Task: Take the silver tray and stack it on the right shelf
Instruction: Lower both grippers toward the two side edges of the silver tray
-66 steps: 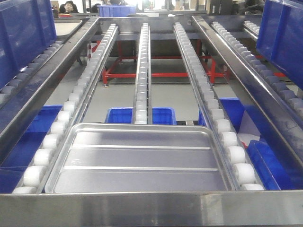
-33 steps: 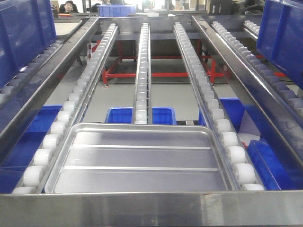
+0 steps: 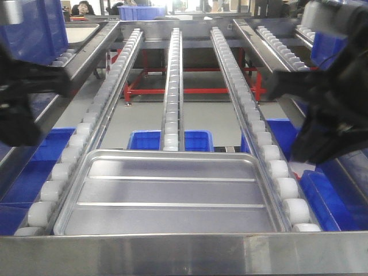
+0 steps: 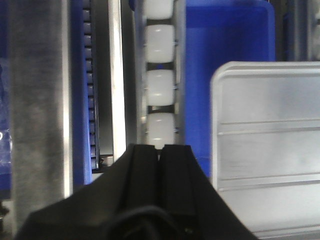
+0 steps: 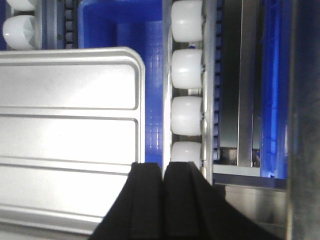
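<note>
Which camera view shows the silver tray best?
The exterior front-facing view: the silver tray appears nearly whole, with both ribs. The left wrist view shows only its left part; the right wrist view, only its right part.

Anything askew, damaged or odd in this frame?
Nothing stands out. The ribbed rectangular silver metal tray lies flat and square between the outer white roller rails, by the steel front bar, with no visible dents.
</note>
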Action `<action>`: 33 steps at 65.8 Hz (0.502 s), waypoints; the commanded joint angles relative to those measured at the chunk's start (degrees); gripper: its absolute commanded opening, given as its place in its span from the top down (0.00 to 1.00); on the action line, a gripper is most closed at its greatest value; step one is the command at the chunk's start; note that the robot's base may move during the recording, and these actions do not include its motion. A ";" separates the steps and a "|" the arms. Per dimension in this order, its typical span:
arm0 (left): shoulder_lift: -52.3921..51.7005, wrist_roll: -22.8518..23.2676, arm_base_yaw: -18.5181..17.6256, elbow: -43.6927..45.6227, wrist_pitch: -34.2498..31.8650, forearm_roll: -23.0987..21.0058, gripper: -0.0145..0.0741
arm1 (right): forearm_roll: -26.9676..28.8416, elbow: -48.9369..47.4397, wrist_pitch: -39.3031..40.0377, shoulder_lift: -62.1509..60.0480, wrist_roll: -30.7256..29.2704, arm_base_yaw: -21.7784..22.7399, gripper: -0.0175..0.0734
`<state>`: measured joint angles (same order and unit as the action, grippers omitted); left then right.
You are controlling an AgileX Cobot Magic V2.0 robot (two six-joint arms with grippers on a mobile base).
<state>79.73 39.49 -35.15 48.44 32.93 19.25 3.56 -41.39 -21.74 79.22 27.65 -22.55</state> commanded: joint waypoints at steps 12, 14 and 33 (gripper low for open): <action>1.38 5.29 -4.13 3.98 2.43 -1.20 0.94 | -14.38 -9.20 0.03 4.79 14.62 -1.64 0.72; 1.67 5.29 -4.13 3.98 2.95 -1.42 0.94 | -16.80 -10.50 -1.40 5.48 16.63 -2.20 0.72; 2.60 5.29 -4.13 3.98 3.06 -2.81 0.94 | -24.92 -14.41 -10.88 7.63 25.78 -10.98 0.72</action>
<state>84.03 44.06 -38.81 50.65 37.18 16.45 -20.63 -54.07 -32.91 88.74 52.66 -31.84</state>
